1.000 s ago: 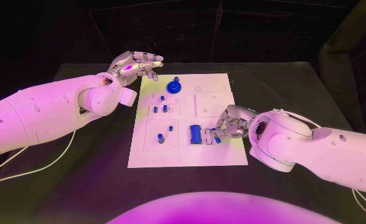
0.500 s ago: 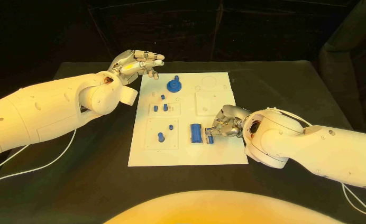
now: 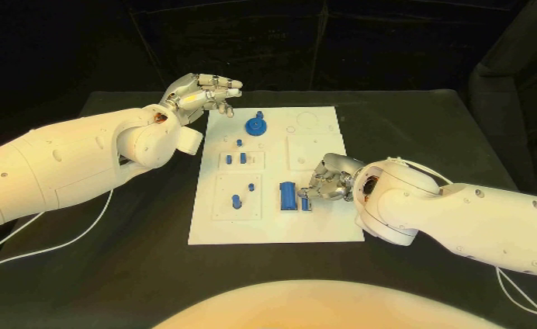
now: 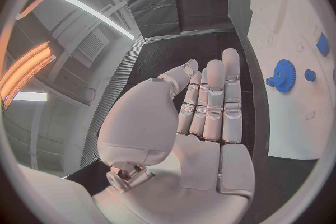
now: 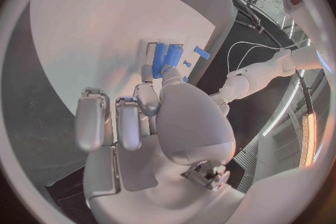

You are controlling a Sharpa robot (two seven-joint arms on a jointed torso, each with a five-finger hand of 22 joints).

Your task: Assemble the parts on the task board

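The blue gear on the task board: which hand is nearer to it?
Left. The left hand hovers just off the board's far left corner, close beside the blue gear. The right hand is at the board's near right part.

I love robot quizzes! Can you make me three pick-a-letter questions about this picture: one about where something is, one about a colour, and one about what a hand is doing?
1. Where is the blue gear?
A. near the far end of the task board
B. on the black table off the board
C. in the left hand

2. What colour are the small parts?
A. red
B. blue
C. green

3. What is the left hand doing?
A. gripping the gear
B. pressing the board
C. holding nothing beside the board's far corner

Answers:
1 A, the gear sits on the board's far part.
2 B, each piece looks blue.
3 C, its palm is bare in the wrist view, while the right hand is down at the blue block.
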